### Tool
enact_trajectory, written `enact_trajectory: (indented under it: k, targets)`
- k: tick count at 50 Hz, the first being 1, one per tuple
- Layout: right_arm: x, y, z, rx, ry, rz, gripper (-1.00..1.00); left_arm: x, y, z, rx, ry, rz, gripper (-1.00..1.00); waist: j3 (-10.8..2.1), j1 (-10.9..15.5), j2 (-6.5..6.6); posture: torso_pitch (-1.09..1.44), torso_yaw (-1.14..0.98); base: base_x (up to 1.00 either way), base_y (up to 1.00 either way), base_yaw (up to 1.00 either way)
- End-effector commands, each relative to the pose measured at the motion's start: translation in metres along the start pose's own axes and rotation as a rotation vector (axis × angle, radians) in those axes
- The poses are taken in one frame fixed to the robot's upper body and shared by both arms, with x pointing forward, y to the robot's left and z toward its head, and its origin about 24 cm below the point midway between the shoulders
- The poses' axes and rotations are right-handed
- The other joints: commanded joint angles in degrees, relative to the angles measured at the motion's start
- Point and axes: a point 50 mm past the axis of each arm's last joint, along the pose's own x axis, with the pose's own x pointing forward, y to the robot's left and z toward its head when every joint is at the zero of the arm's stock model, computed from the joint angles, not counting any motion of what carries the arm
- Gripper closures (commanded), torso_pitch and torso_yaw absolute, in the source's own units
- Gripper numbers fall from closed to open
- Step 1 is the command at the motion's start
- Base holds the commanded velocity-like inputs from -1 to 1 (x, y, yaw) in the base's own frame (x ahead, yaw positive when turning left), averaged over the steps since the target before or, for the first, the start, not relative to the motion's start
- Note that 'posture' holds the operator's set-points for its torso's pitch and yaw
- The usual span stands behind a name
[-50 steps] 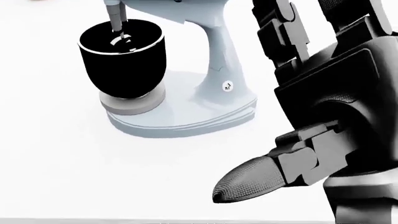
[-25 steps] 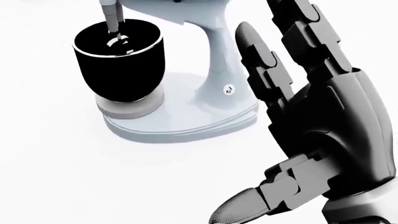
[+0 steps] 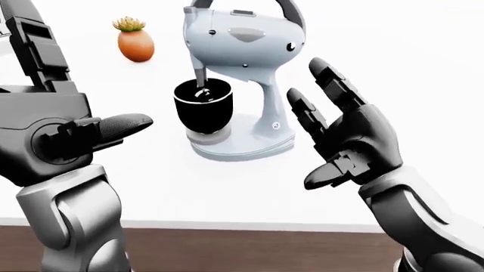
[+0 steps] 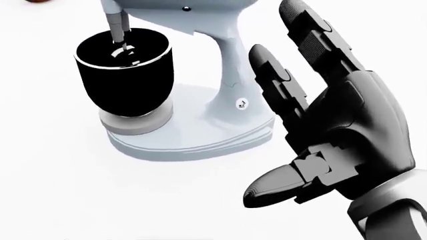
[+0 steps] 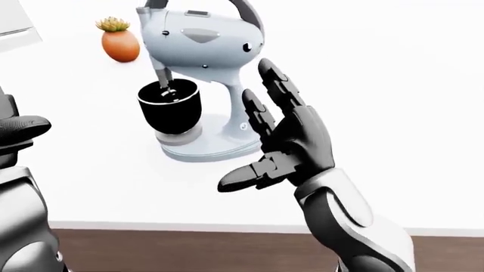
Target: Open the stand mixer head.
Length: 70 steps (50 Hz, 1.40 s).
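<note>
A pale blue-grey stand mixer stands on the white counter, its head down and its beater shaft reaching into the black bowl. My right hand is open, fingers spread and pointing up, just right of the mixer's column and not touching it. In the head view the right hand is large and is just right of the mixer base. My left hand is open and raised at the left of the left-eye view, well apart from the mixer.
An orange pot with a green plant stands on the counter to the upper left of the mixer. The white counter ends in an edge near the bottom, with a brown front beneath it.
In the head view my right hand now looks a little smaller, and its fingertips show beside the mixer column. The mixer has shifted only slightly in the picture.
</note>
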Motion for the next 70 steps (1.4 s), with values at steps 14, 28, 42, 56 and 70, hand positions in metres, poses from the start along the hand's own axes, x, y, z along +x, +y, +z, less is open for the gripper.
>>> enact_trajectory:
  k: [14,28,42,56,70]
  targets:
    - [0.004,-0.001,0.003,0.03,0.01,0.009,-1.0,0.002,-0.005,0.006,-0.007,-0.045,-0.028,-1.0,-0.51,0.02,0.05,-0.16,0.0,0.0,0.0,0.0]
    - [0.004,-0.004,-0.004,0.027,0.045,0.002,-1.0,0.001,-0.005,0.006,-0.003,-0.044,-0.026,-0.99,-0.64,0.14,0.01,-0.16,0.0,0.0,0.0,0.0]
    - [0.0,-0.01,-0.012,0.016,0.078,-0.029,-1.0,0.001,-0.004,0.006,-0.002,-0.043,-0.023,-1.0,-0.85,0.22,0.0,-0.16,0.0,0.0,0.0,0.0]
    - [-0.001,-0.013,-0.023,0.022,0.108,-0.037,-1.0,0.002,-0.003,0.004,-0.003,-0.041,-0.023,-0.99,-1.15,0.22,0.09,-0.16,0.0,0.0,0.0,0.0]
    - [0.001,-0.019,-0.031,0.024,0.12,-0.055,-1.0,0.002,-0.002,0.004,0.0,-0.041,-0.02,-1.0,-1.36,0.25,0.17,-0.16,0.0,0.0,0.0,0.0]
